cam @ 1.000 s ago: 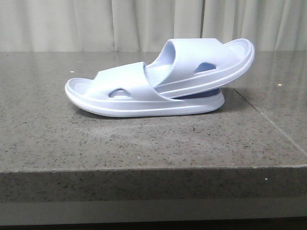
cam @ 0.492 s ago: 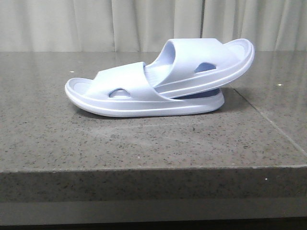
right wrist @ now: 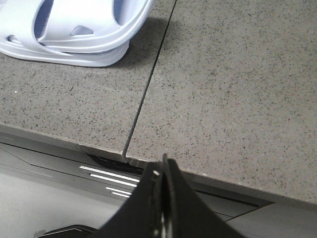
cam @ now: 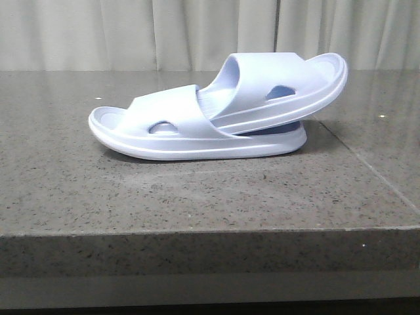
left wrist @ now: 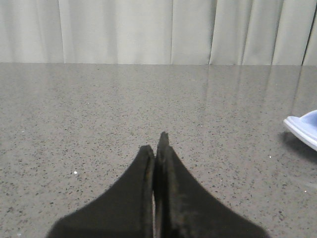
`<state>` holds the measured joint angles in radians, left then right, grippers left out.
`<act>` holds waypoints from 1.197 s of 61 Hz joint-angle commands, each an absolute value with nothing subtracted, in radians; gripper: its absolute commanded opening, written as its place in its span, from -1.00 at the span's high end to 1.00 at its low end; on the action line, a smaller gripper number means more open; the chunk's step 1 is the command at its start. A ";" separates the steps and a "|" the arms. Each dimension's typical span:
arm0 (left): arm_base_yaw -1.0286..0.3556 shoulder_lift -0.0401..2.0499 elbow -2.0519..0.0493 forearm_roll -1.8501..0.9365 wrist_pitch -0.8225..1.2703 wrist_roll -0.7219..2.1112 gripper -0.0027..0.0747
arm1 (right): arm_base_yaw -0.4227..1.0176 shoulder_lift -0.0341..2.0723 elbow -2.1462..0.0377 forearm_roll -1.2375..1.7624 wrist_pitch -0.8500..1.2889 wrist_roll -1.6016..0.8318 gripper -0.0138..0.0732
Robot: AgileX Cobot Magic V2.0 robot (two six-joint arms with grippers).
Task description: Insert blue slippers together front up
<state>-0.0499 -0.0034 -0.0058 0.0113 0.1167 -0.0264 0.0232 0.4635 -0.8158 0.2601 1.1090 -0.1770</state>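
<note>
Pale blue foam is what you see in the middle of the bench (cam: 197,197): the blue slippers (cam: 216,115) sit there as one joined pair. The lower slipper (cam: 164,134) lies flat on the grey speckled stone, with one end pointing to the left. The upper slipper (cam: 289,82) is pushed in under the lower one's strap (cam: 174,108) and leans up to the right. Its far end is lifted off the stone and pokes out past the lower slipper's end.

You have bare stone all around the pair. There is wide room on the left, wide room in front up to the bench's front edge, and some room on the right. A thin seam (cam: 367,167) in the stone runs slantwise just to the right of the slippers. Behind the bench hangs a pale curtain (cam: 197,33).

Your left hand (left wrist: 157,148) is squeezed closed with nothing in it. It hangs low over bare stone, well apart from the slippers; in its view only the tip of one slipper (left wrist: 304,129) shows at the side.

Your right hand (right wrist: 163,171) is also closed tight and holds nothing. It hangs over the bench's front edge, near the seam (right wrist: 148,84). The slippers (right wrist: 74,29) are well apart from it, further in on the stone.
</note>
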 commanded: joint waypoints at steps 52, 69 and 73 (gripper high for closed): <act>-0.046 -0.023 0.009 -0.021 -0.127 -0.032 0.98 | 0.022 0.471 -0.840 0.262 1.055 -0.182 0.95; -0.046 -0.021 0.009 -0.021 -0.127 -0.032 0.98 | 0.022 0.471 -0.840 0.262 1.055 -0.182 0.95; -0.046 -0.021 0.009 -0.021 -0.127 -0.032 0.98 | 0.022 0.471 -0.840 0.262 1.055 -0.182 0.95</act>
<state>-0.0499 -0.0034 0.0034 -0.0140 -0.0392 -0.0264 0.0232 0.4635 -0.8158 0.2601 1.1111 -0.1770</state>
